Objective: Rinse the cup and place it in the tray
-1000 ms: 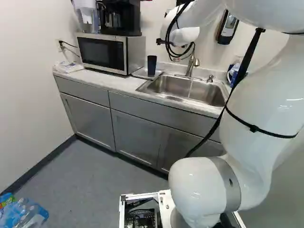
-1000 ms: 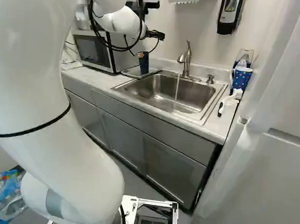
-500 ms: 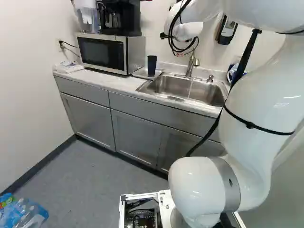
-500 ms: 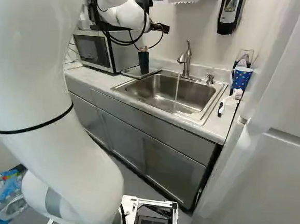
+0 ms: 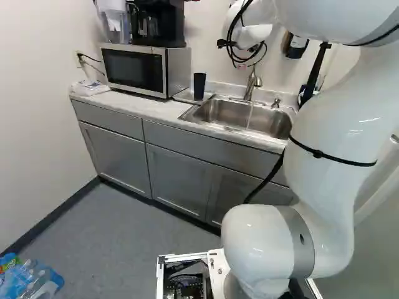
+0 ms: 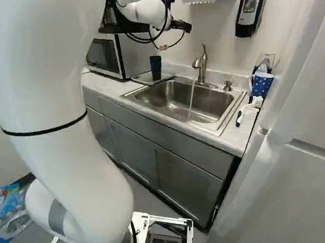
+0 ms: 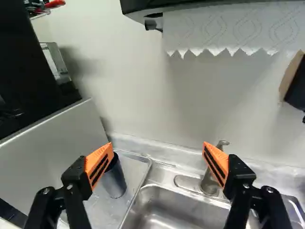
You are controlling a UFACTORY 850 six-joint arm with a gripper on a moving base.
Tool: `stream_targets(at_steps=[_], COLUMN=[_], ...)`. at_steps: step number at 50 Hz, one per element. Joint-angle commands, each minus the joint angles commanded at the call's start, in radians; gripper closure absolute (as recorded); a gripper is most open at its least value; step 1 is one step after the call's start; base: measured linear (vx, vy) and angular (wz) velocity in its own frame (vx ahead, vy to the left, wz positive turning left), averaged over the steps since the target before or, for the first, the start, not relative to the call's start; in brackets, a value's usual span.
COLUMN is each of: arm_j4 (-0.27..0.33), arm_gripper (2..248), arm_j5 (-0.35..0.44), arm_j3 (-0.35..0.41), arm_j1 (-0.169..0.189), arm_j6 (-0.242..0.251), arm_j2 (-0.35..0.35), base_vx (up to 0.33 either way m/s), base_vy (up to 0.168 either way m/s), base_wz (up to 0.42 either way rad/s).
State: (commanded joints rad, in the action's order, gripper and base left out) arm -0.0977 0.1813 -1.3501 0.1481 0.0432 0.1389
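In the right base view my gripper (image 6: 181, 26) shows only as a black part at the arm's end, above and right of the cup; its fingers are hidden there. The wrist view has the gripper (image 7: 157, 155) wide open, nothing held. The dark cup (image 7: 114, 179) stands upright beyond and below one finger's tip. It rests on the flat tray (image 6: 140, 79), between microwave and sink. Behind the sink (image 6: 224, 118) is the faucet (image 6: 202, 65), with a thin stream of water falling into the basin. In the wrist view the faucet (image 7: 208, 183) appears near the other finger.
A microwave (image 5: 134, 68) stands beside the tray, with a coffee maker (image 5: 149, 25) on top. Paper towels (image 7: 228, 28) hang on the wall ahead. A blue dotted mug (image 6: 261, 84) and a brush (image 6: 248, 109) lie right of the sink, near a white door (image 6: 292, 188).
The arm's end has moved right and slightly up in the right base view, away from the cup. Cup and tray have kept their place, and so has the base.
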Motion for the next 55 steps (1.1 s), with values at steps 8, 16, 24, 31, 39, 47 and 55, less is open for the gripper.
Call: stream_targets(at_steps=[8, 16, 24, 31, 39, 47, 55], arm_j4=[0.000, 0.000, 0.000, 0.000, 0.000, 0.000, 0.000], arm_gripper=[3, 3, 3, 3, 3, 3, 3], arm_j5=[-0.026, -0.053, -0.084, -0.113, -0.113, -0.113, -0.113], arm_j3=[-0.042, -0.087, -0.118, -0.135, -0.155, -0.166, -0.176], arm_j1=[0.016, 0.033, 0.049, 0.060, 0.070, 0.076, 0.079], arm_j6=[0.000, 0.000, 0.000, 0.000, 0.000, 0.000, 0.000], arm_j2=[0.024, 0.051, 0.064, 0.066, 0.071, 0.082, 0.091], base_vx=[0.000, 0.000, 0.000, 0.000, 0.000, 0.000, 0.000], base_vy=[0.000, 0.000, 0.000, 0.000, 0.000, 0.000, 0.000], base_wz=[0.000, 0.000, 0.000, 0.000, 0.000, 0.000, 0.000])
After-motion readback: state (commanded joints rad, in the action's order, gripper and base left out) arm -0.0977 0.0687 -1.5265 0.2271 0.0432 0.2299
